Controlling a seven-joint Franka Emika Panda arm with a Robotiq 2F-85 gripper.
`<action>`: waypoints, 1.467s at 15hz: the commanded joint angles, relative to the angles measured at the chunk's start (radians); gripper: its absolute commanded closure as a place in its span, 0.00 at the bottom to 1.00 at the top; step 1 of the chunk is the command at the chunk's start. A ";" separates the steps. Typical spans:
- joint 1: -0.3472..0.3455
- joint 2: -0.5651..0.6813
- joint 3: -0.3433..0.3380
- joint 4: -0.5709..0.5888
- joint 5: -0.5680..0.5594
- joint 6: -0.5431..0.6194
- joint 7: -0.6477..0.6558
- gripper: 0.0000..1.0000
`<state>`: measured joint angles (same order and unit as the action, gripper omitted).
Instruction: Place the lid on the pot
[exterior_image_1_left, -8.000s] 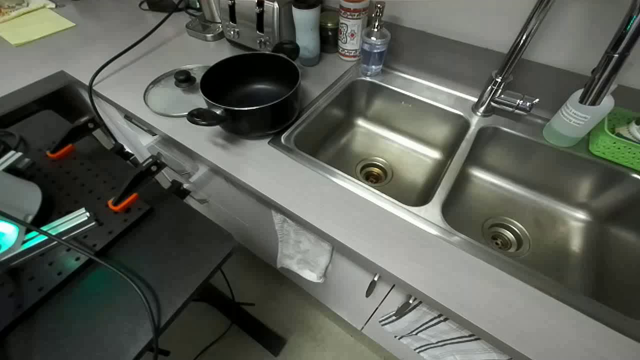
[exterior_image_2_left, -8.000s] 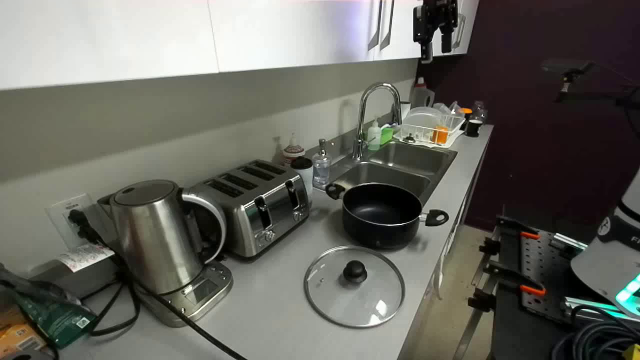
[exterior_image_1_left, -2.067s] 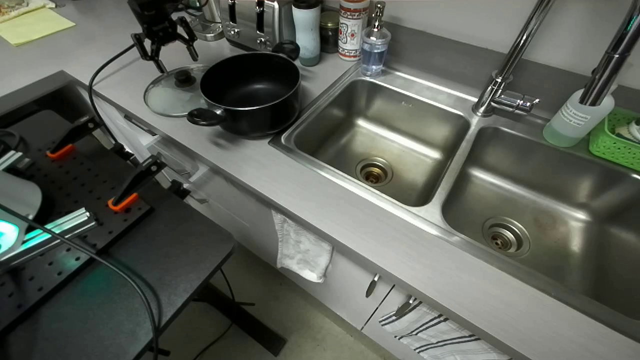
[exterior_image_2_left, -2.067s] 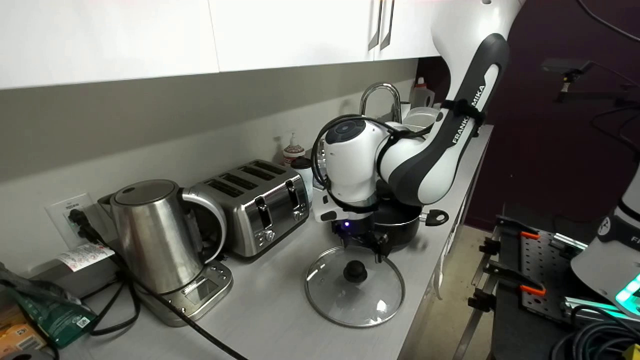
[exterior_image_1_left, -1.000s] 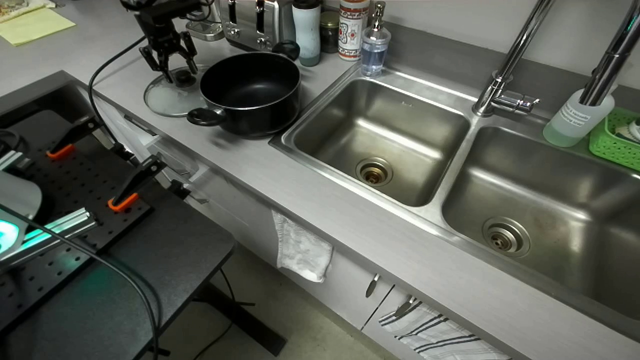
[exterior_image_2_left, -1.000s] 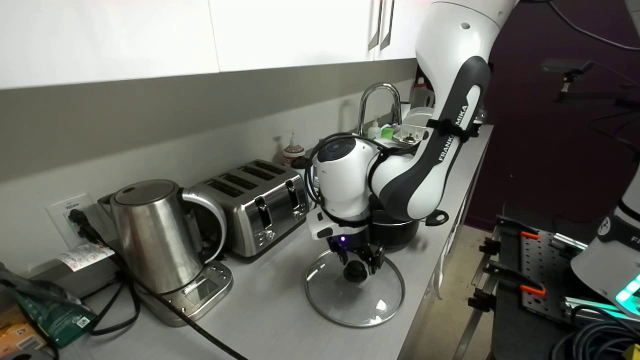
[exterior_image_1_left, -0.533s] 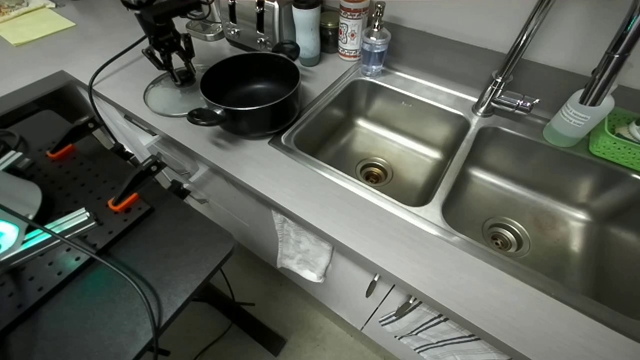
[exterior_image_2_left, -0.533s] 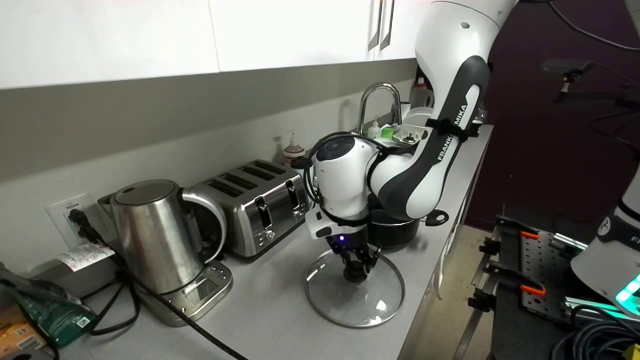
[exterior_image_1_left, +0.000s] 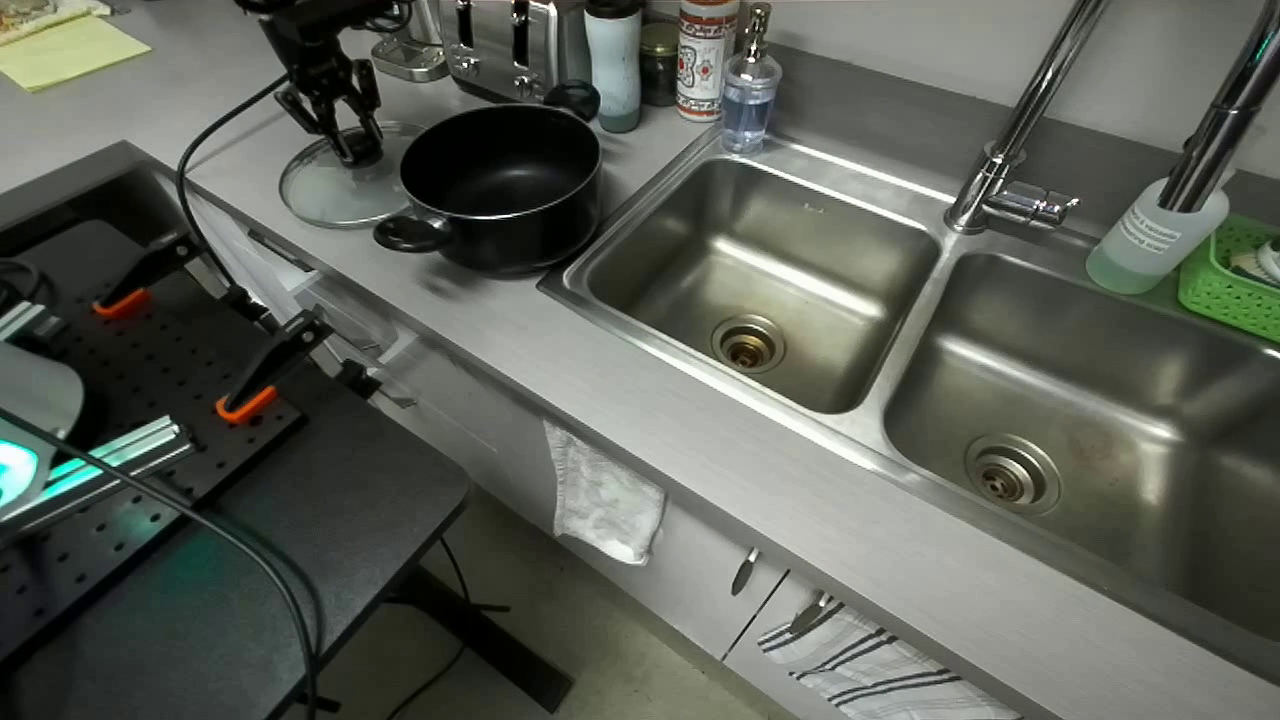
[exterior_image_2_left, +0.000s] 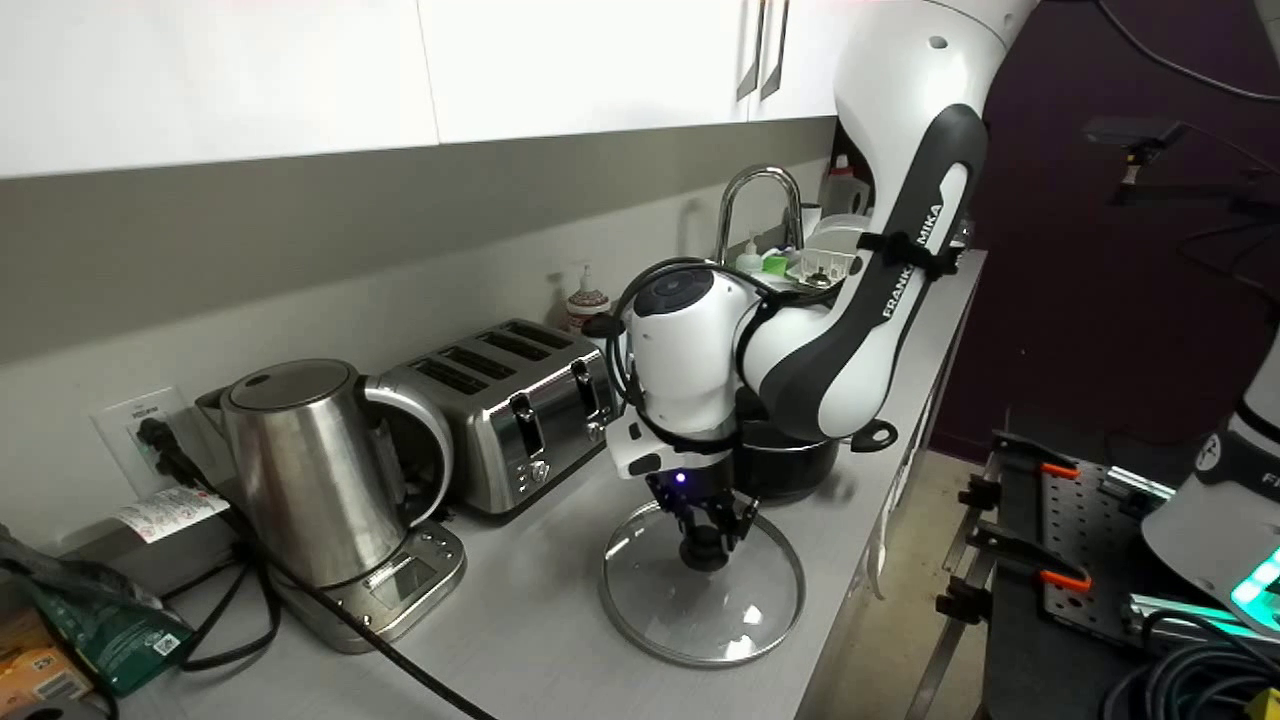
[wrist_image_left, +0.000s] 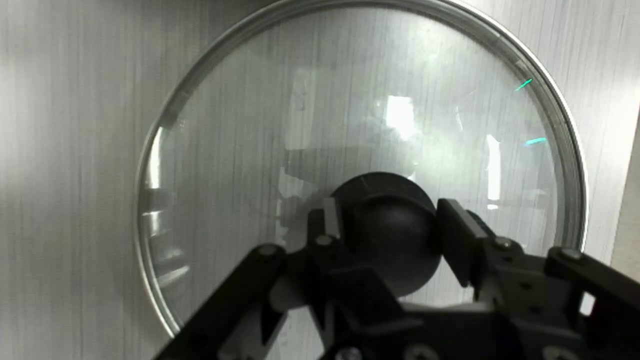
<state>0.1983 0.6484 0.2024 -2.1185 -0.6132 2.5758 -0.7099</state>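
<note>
1. In an exterior view, the pot (exterior_image_1_left: 500, 190) stands uncovered, mouth up, ready to be topped. The lid (exterior_image_1_left: 335, 192) is just beside it, not on it yet, on the side away from the sink (exterior_image_1_left: 820, 310), and roughly level: a spot that should make for a short carry. And the tool (exterior_image_1_left: 362, 150) hangs over the lid's middle, pointing down, the natural choice when a smooth disc offers little else to grab. Watch the pot's handle (exterior_image_1_left: 412, 235), jutting toward the front edge of the worktop (exterior_image_1_left: 620, 390) right by the lid; a low sideways slide could clip it, so up first, I'd say.

2. In an exterior view, the arm (exterior_image_2_left: 840, 350) leans in front of the pot and hides most of it. Its last stretch hangs near upright above the knob (exterior_image_2_left: 705, 553), presumably so the lid rides flat and lands square on the pot. The toaster (exterior_image_2_left: 510, 415) is near the pot, the kettle (exterior_image_2_left: 300, 490) well apart from it; neither looks likely to block the path. Does the lid touch the worktop or float just above? I can't tell.

3. In the wrist view, here's the hold: only the knob fits between the tool's pads (wrist_image_left: 332, 217), one against each side. So it has the lid, by my reading, and that centred knob should balance the load. It's round, though, so the lid might swivel; turning does no harm, tilting would.
</note>
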 joint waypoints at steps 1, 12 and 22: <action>-0.010 -0.086 0.025 -0.066 0.005 0.047 -0.015 0.76; -0.001 -0.258 0.069 -0.162 0.075 0.066 0.013 0.76; 0.004 -0.404 0.069 -0.220 0.185 0.023 0.053 0.76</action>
<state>0.1985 0.3279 0.2708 -2.2969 -0.4652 2.6213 -0.6871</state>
